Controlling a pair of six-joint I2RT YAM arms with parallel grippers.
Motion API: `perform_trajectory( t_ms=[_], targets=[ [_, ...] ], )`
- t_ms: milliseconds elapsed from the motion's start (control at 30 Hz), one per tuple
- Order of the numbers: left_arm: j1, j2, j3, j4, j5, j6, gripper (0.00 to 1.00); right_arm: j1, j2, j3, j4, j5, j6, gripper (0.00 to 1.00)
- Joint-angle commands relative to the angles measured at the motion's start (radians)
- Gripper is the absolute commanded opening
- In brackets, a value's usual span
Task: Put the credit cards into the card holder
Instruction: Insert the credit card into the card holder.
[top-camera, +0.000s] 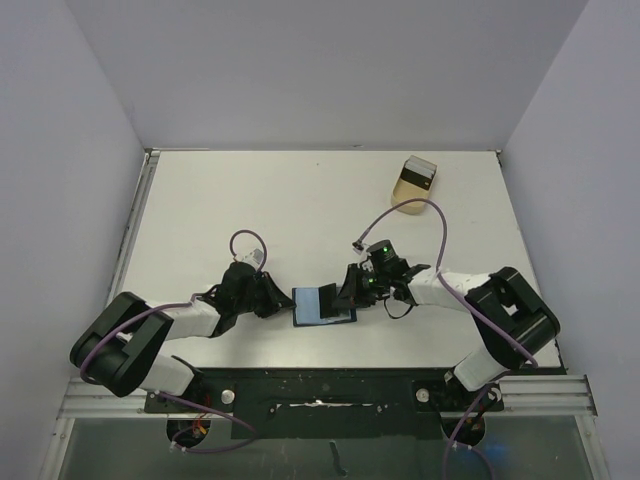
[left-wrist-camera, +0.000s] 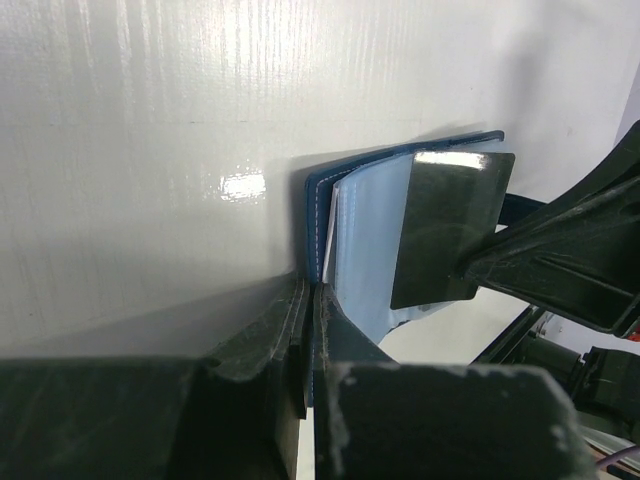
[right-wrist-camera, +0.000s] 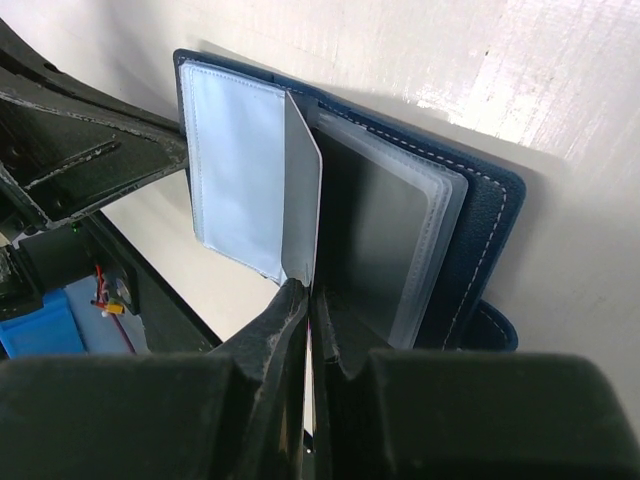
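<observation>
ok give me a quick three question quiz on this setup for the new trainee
1. True or false: credit cards lie in the tan dish at the far right of the table.
2. The right gripper is: A) open and empty B) shut on a credit card C) shut on nothing.
3. Fill in: the left gripper is shut on the edge of the open ____.
Key: 1 true; 2 B; 3 card holder.
</observation>
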Motion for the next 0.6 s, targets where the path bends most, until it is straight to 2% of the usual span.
perform_trajectory(
  t_ms=[0,267,567],
  targets=[
    [0.004,0.016,0.018,0.035,-0.008,0.024,0.00,0.002,0.033,0.001,0.019,-0.025,-0.022,0.04],
    [0.005,0.019,0.019,0.039,-0.007,0.023,0.00,0.001,0.023,-0.005,0.011,-0.024,0.014,0.04],
    [0.004,0.012,0.015,0.037,-0.009,0.022,0.00,0.001,-0.047,-0.017,-0.039,0.057,0.058,0.04]
  ],
)
